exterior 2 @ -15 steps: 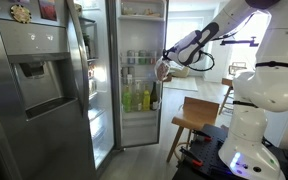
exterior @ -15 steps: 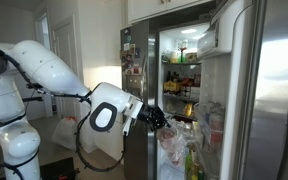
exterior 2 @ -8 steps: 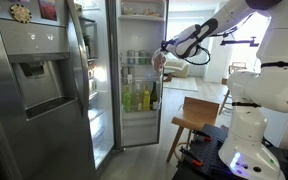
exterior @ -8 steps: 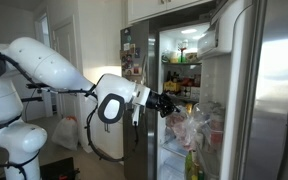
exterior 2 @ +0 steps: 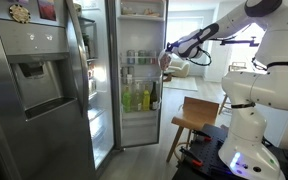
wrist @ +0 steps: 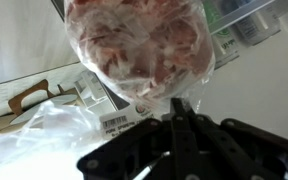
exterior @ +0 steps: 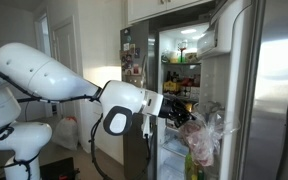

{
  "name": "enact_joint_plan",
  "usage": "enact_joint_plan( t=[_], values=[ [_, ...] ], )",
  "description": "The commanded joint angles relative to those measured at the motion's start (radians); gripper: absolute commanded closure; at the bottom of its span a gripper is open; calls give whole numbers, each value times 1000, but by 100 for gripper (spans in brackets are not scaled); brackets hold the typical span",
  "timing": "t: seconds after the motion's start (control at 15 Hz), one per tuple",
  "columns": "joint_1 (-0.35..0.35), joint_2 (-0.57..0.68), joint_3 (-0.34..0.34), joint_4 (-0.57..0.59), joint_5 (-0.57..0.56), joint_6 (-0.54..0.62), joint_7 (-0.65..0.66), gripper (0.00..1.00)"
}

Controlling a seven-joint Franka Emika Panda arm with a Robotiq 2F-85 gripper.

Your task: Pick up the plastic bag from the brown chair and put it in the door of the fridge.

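My gripper [exterior: 180,113] is shut on the top of the plastic bag [exterior: 202,142], a crinkly clear bag with reddish and pale contents. The bag hangs in the air in front of the white inner side of the door of the fridge [exterior: 220,100]. In the other exterior view the gripper [exterior 2: 171,54] holds the bag [exterior 2: 165,63] just beside the door's shelf bins with bottles [exterior 2: 136,92]. In the wrist view the shut fingers [wrist: 179,118] pinch the bag [wrist: 139,45], and door bins [wrist: 246,25] show behind it. The fridge [exterior: 181,70] stands open and lit.
The brown chair [exterior 2: 196,112] stands below the arm. A narrower steel door with a dispenser panel [exterior 2: 29,80] is close by. A larger white bag with red marks [exterior: 64,131] lies on the floor behind the arm. Upper cabinets [exterior: 159,8] hang above the fridge.
My arm has stretched out further and carried the bag from the fridge opening across to the door's inner shelves. The gripper stays shut on the bag.
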Motion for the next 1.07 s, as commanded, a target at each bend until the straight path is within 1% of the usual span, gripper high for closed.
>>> enact_joint_plan(
  t=[0.0, 0.07, 0.2, 0.27, 0.4, 0.67, 0.73, 0.93, 1.0],
  values=[
    [177, -93, -146, 84, 62, 8, -116, 100],
    [223, -106, -185, 94, 80, 9, -136, 100],
    [301, -133, -239, 114, 114, 10, -167, 100],
    [333, -133, -258, 115, 133, 10, -173, 100],
    [374, -130, -272, 113, 162, 10, -177, 100],
    [384, -124, -225, 108, 165, 10, -182, 100],
    [360, -135, -170, 97, 248, 6, -275, 100],
    [340, -163, -105, 121, 284, 8, -352, 100],
    [332, -185, -88, 136, 280, 8, -378, 100]
  ],
)
